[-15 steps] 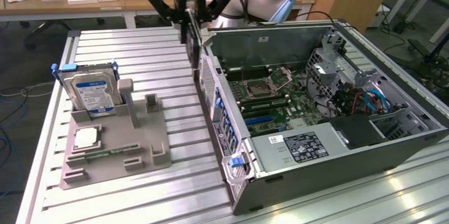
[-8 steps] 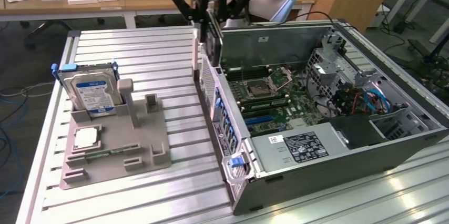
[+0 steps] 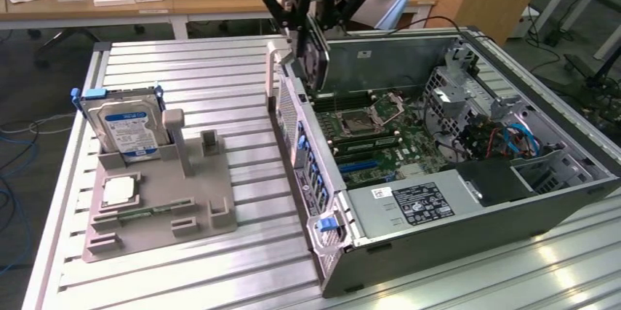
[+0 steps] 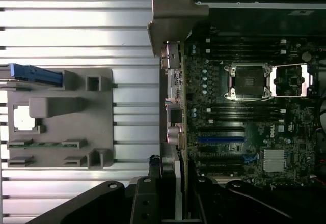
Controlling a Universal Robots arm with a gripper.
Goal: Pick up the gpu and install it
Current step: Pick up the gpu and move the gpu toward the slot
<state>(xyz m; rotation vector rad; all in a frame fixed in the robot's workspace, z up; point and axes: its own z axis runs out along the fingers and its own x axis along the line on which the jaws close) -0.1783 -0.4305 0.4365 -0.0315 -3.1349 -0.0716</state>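
Note:
My gripper (image 3: 315,28) hangs over the open computer case (image 3: 572,186), shut on the gpu (image 3: 316,62). The gpu is a thin dark card held upright, its lower end level with the top of the case's wall on the exterior view's left. In the wrist view the gpu (image 4: 174,107) appears edge-on, with its grey bracket end (image 4: 173,10) farthest from the fingers (image 4: 147,198). It runs along the motherboard's (image 4: 244,127) edge, above the board. A blue slot (image 4: 221,139) lies on the board beside the card.
A grey fixture (image 3: 160,212) on the slatted table (image 3: 194,62) holds a silver hard drive with blue label (image 3: 126,128) and a small square processor chip (image 3: 118,190). Inside the case are the processor socket (image 3: 354,122), a power supply (image 3: 417,201) and cables (image 3: 514,135).

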